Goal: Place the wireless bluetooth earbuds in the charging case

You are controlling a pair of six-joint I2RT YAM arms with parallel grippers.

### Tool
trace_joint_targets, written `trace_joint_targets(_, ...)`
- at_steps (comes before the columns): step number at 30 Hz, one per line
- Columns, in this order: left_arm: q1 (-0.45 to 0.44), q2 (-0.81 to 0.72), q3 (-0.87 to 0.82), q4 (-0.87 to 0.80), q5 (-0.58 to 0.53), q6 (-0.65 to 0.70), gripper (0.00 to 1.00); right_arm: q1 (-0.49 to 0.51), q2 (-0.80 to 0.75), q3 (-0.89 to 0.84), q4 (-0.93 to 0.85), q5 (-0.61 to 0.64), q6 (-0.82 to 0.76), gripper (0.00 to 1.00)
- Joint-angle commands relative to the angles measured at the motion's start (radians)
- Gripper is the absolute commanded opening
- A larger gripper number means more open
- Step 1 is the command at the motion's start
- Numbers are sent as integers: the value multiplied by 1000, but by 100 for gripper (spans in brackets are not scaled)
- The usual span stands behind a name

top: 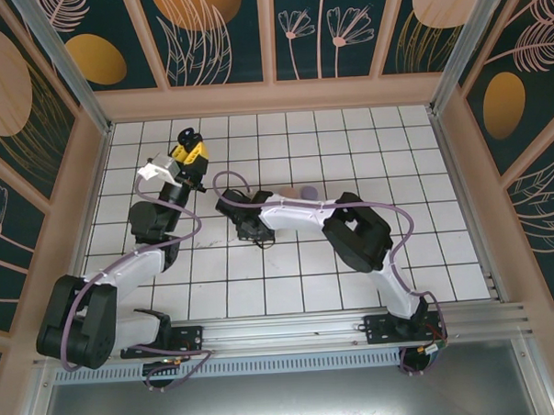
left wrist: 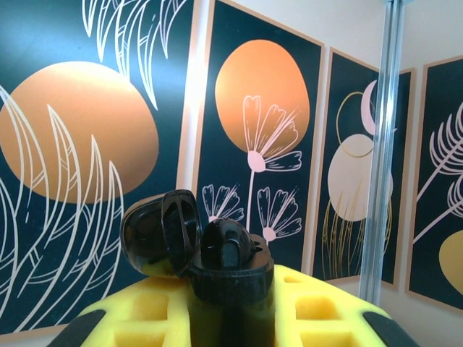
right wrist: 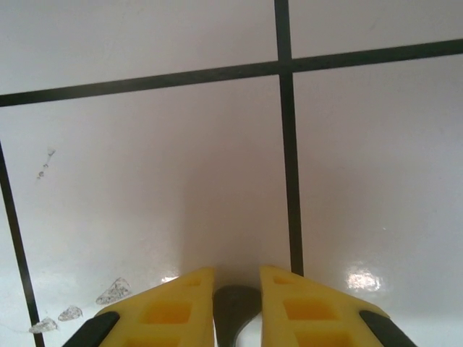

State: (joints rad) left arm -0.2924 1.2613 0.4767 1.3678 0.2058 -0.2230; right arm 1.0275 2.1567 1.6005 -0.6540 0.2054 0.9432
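Nearest the lens, the left arm (top: pixel 124 278) and right arm (top: pixel 351 227) reach out from the near edge of the tiled table (top: pixel 422 164). The left gripper (top: pixel 190 149), high toward the far left corner, is clenched on the black charging case (left wrist: pixel 231 285). The case is upright, its lid (left wrist: pixel 160 233) open, and what looks like a black earbud (left wrist: pixel 228 249) sits inside.

The right gripper (right wrist: pixel 236 278) points down at mid-table. Its yellow fingers (right wrist: pixel 163 311) stand close either side of a small dark rounded thing (right wrist: pixel 235 311), likely another earbud. Whether they grasp it I cannot tell. It sits squarely between the jaws, long axis hidden; the right arm is nearer.
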Motion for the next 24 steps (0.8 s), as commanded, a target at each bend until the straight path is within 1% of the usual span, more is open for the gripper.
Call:
trace_joint_targets(1, 7, -38, -6, 24, 37, -13, 0, 5, -111, -54, 18, 57, 16, 19)
trace_joint_targets(7, 8, -72, 0, 0, 106, -24, 0, -7, -296, -152, 40, 130, 17, 19)
trace_joint_targets(9, 7, -76, 5, -8, 148, -27, 0, -14, -360, -178, 45, 153, 13, 19)
trace_joint_targets(12, 6, -75, 19, -42, 240, -30, 0, -26, -462, -201, 49, 192, -14, 19)
trace_joint_targets(15, 5, -64, 20, -48, 329, -32, 0, -48, -553, -190, 50, 213, -67, 19)
trace_joint_targets(21, -5, -31, -9, 25, 437, -70, 0, -77, -677, -107, 59, 242, -205, 19)
trace_joint_targets(24, -28, -13, -6, 24, 479, -65, 0, -81, -714, -70, 104, 219, -288, 19)
